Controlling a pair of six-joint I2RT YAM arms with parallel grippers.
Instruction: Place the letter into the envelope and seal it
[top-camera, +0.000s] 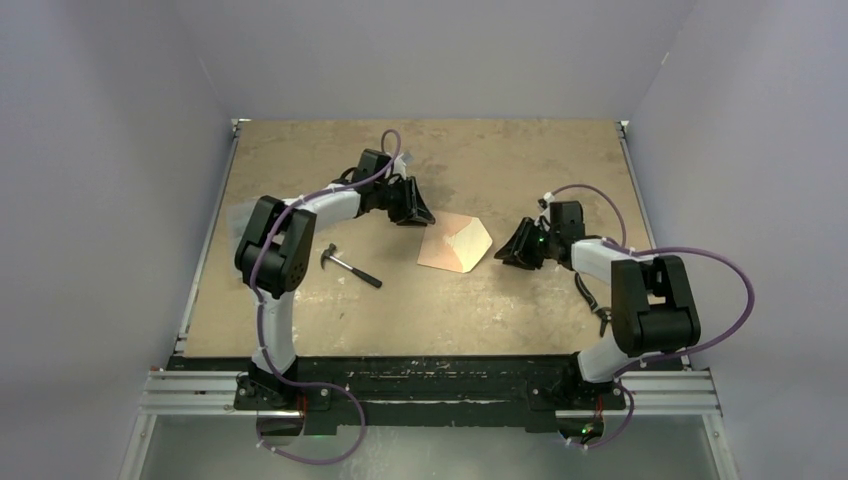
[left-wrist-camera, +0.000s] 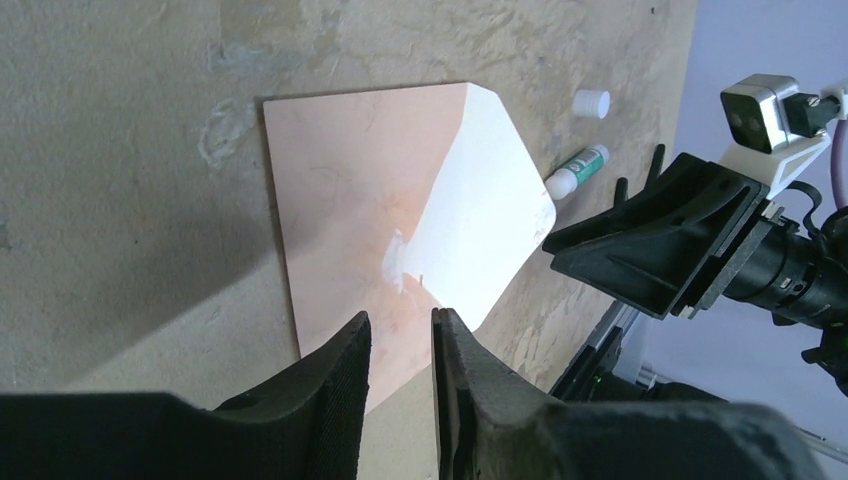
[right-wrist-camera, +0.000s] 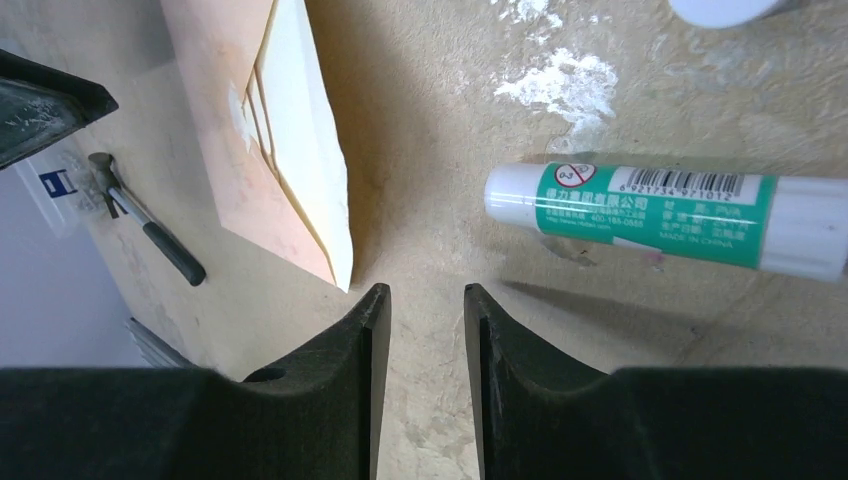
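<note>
The envelope (left-wrist-camera: 360, 210) lies flat on the surface (top-camera: 300, 160), under and just ahead of our left fingers (top-camera: 418, 213). Its cream flap (left-wrist-camera: 480, 200) lies open. We think that is so its inside faces up, ready to be glued and shut. The long side runs straight away from our left fingers, and the pointy flap points sideways at our right fingers (top-camera: 510, 252). We cannot see the letter as its own sheet; it may be inside.

Our left fingers are a little apart and hold nothing. Our right fingers are a little apart too, with only bare surface between them. The glue stick (right-wrist-camera: 660, 215) lies just ahead of them, its cap (left-wrist-camera: 592, 102) off. The hammer (top-camera: 350, 265) lies past the envelope from our right fingers.
</note>
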